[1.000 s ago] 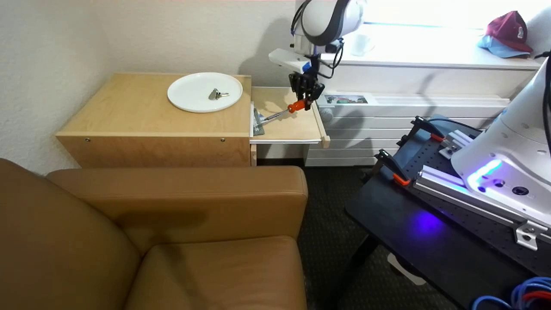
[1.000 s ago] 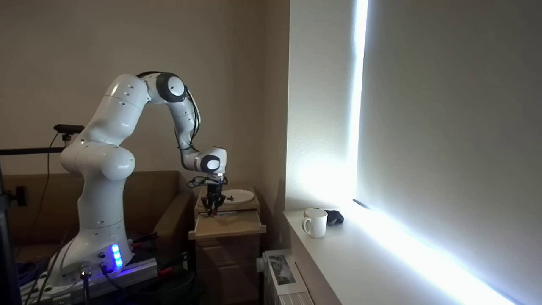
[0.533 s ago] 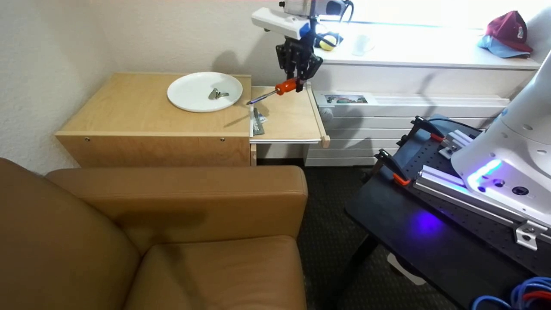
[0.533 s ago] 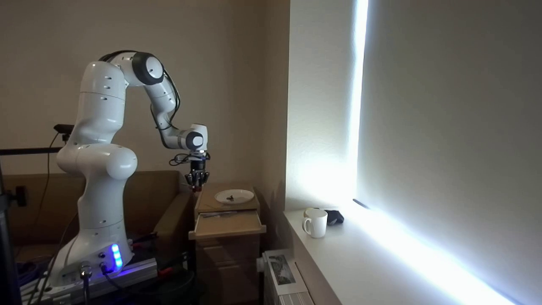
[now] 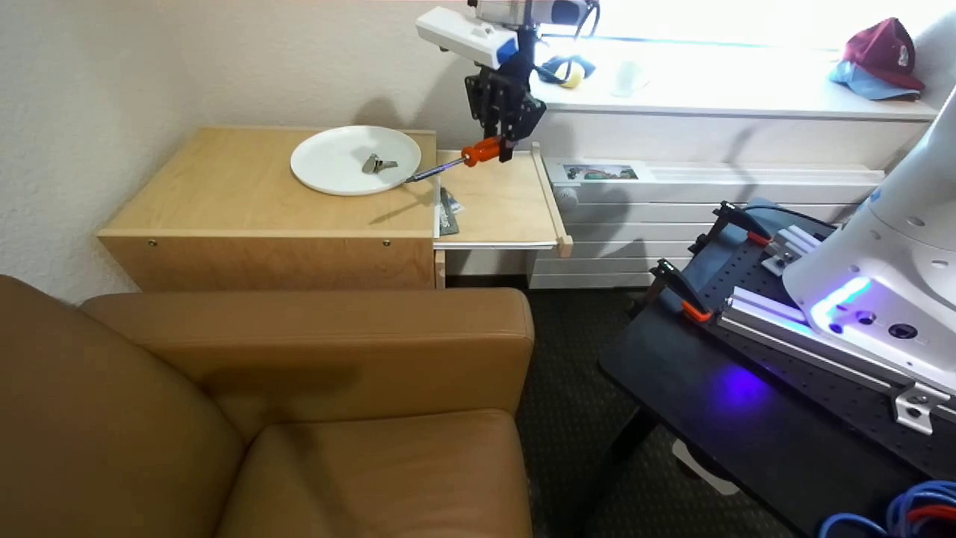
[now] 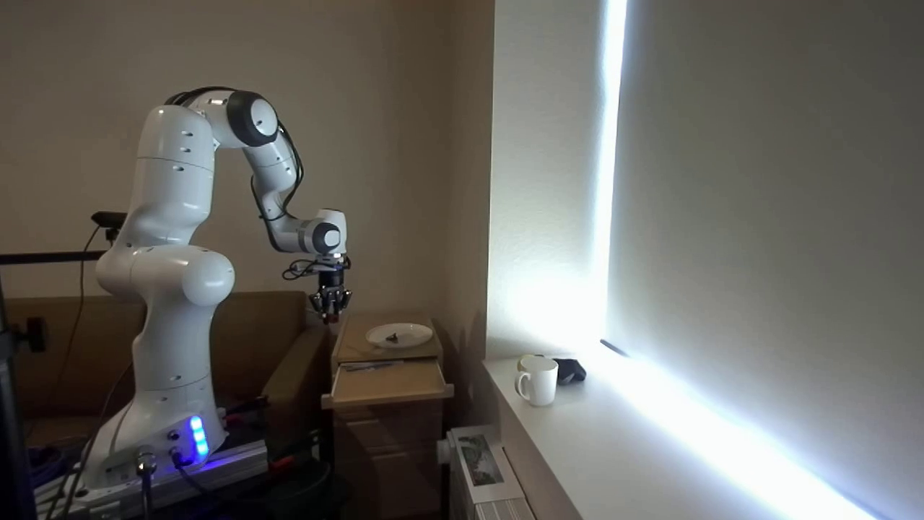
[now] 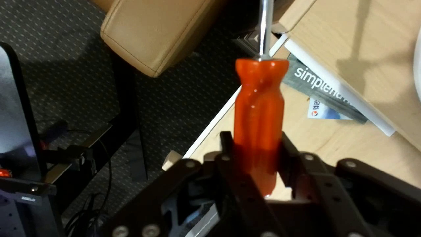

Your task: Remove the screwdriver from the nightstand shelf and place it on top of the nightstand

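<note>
Nearest in the wrist view, the gripper (image 7: pixel 256 144) pinches the screwdriver (image 7: pixel 258 102) by its orange handle, in mid-air. Lower, in an exterior view, the worktop (image 5: pixel 239 187) of the nightstand (image 5: pixel 276 261) bears a white plate (image 5: pixel 328 161) with keys (image 5: pixel 379 164); the nightstand shelf (image 7: pixel 332 135), lower, holds a grey lettered strip (image 7: pixel 325 93) and a card (image 7: pixel 325 112). Farthest lies speckled carpet (image 7: pixel 52 36).

table (image 5: pixel 231 179), upper left in an exterior view | 1 plate (image 5: pixel 325 162) on table's right half | shelf (image 5: pixel 511 217) right of table | 1 flat strip (image 5: pixel 448 218) on shelf's left end | screwdriver (image 5: pixel 478 152) in pincer (image 5: pixel 498 146), upper centre | armchair (image 5: pixel 314 329) before table, lower left
</note>
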